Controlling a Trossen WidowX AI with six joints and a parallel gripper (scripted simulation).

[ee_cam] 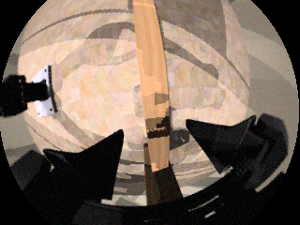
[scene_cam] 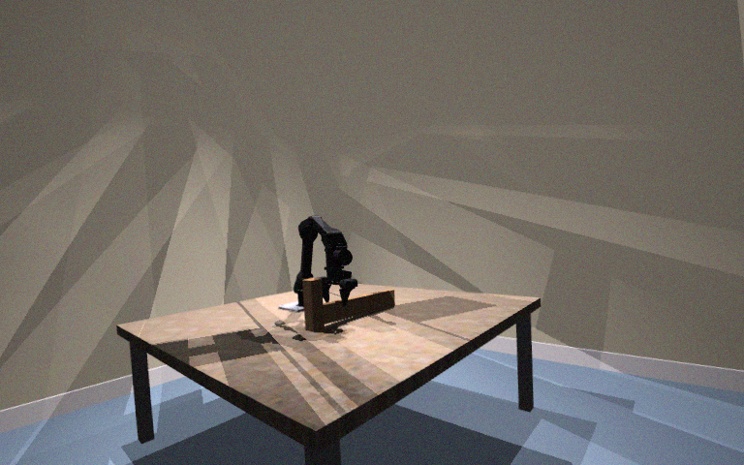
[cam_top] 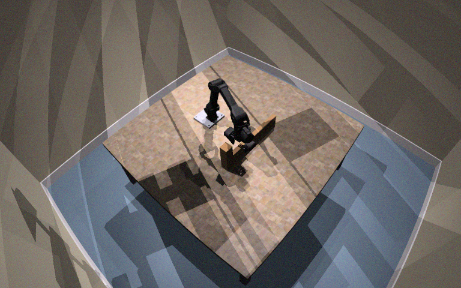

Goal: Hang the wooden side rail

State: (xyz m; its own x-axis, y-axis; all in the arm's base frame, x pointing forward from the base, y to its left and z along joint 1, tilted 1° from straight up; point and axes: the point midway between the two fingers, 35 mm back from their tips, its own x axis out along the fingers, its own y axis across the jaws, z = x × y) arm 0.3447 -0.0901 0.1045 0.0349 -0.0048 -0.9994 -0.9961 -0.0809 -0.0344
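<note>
The wooden side rail (cam_top: 270,125) (scene_cam: 381,301) (ee_cam: 152,70) stands on its long edge, its near end up against the headboard post and its far end on the table. The post (cam_top: 225,158) (scene_cam: 313,306) (ee_cam: 161,188) stands upright. My gripper (cam_top: 239,144) (scene_cam: 335,301) (ee_cam: 155,127) is open, pointing down over the rail near the post. Its fingers stand apart on either side of the rail's top edge, with a gap on both sides in the wrist view. The steel hooks, the slot and the pins are hidden, so I cannot tell whether the hooks sit on the pins.
The arm's pale base plate (cam_top: 200,117) (scene_cam: 289,307) (ee_cam: 43,105) lies behind the post, on the left side of the wrist view. The table (cam_top: 278,189) (scene_cam: 378,358) carries broad shadows. The post rises beside the gripper, above the rail's top edge.
</note>
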